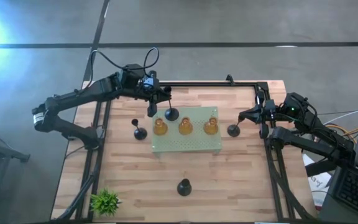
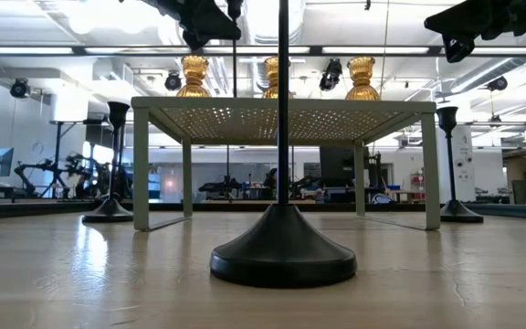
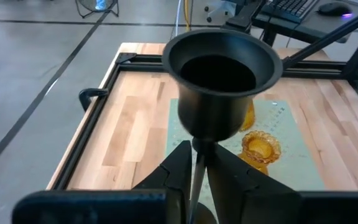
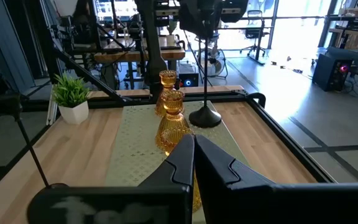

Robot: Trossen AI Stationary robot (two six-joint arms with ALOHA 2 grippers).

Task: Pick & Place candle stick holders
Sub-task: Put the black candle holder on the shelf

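Note:
A black candle stick holder (image 1: 171, 114) stands upright by its round base on the far left corner of the pale green board (image 1: 188, 148). My left gripper (image 3: 199, 177) is slightly open, with one finger close on each side of its thin stem (image 3: 197, 163), just below the cup (image 3: 219, 74). Three amber holders (image 1: 185, 126) stand in a row on the board. My right gripper (image 4: 193, 152) is shut and hovers at the table's right edge, holding nothing. Black holders stand on the table left of the board (image 1: 138, 132), right of it (image 1: 233, 130) and near the front (image 1: 184, 186).
The board stands on legs (image 2: 142, 164) above the wooden table. A small green plant (image 1: 106, 201) sits at the near left corner. A black frame rail (image 1: 210, 84) runs along the far and side edges. Bare wood lies in front of the board.

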